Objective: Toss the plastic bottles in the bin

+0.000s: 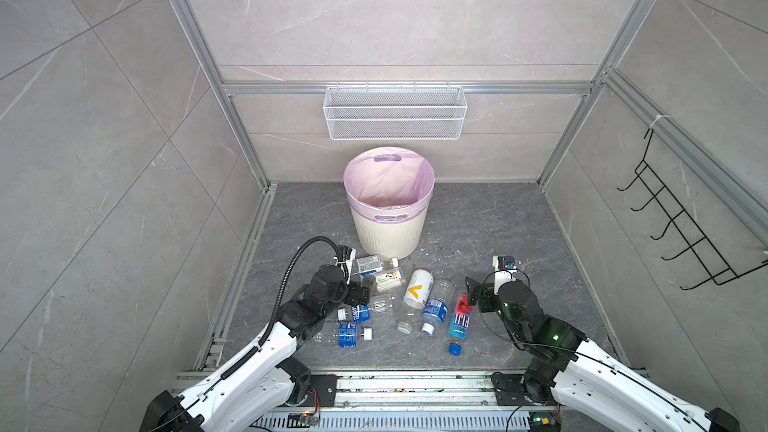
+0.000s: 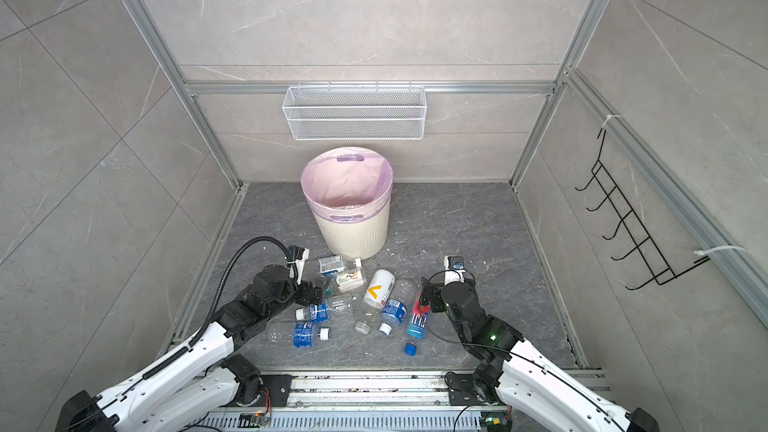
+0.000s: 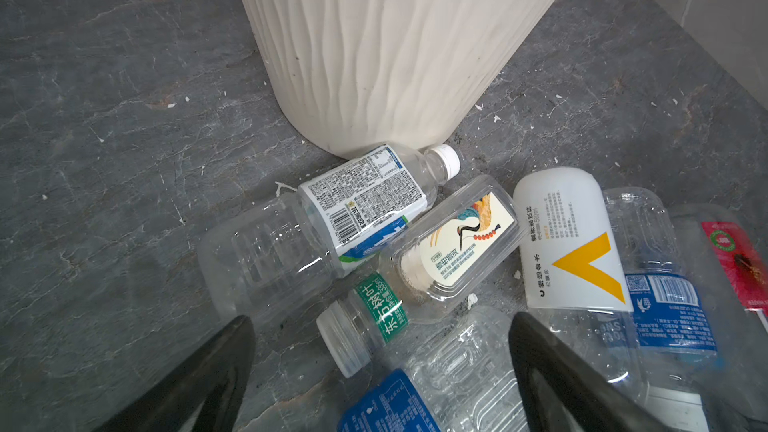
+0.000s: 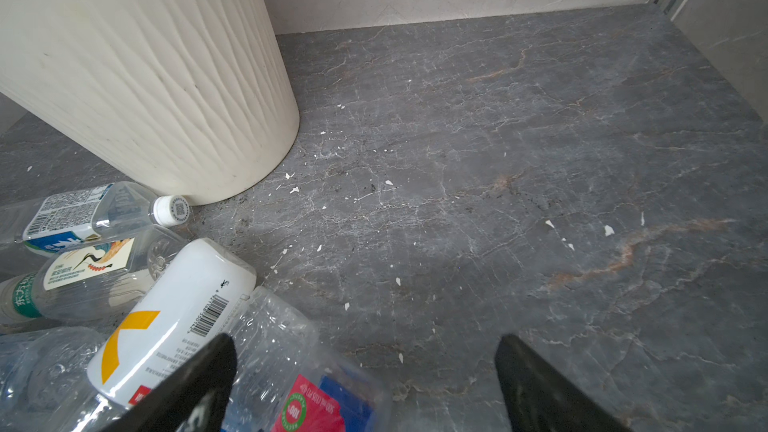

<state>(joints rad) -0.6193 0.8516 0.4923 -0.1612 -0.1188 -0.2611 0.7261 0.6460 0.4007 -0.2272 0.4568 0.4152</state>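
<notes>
The cream ribbed bin (image 1: 388,236) (image 2: 353,234) with its pink liner stands at the back of the grey floor. Several plastic bottles lie in a pile in front of it. Among them are a white one with a yellow chevron (image 1: 417,288) (image 4: 174,317), a crane-label one (image 3: 453,251), blue-labelled ones (image 1: 359,312) and a red-and-blue one (image 1: 460,320). My left gripper (image 1: 365,290) (image 3: 380,320) hovers open over the pile's left side, above the crane-label bottle's capped neck. My right gripper (image 1: 471,290) (image 4: 365,339) hangs open over the base of the red-and-blue bottle, holding nothing.
A white wire-mesh basket (image 1: 395,112) hangs on the back wall above the bin. A black hook rack (image 1: 681,218) is on the right wall. The red-and-blue bottle's blue-capped neck (image 1: 455,349) lies near the front rail (image 1: 415,384). Tiled walls close in three sides.
</notes>
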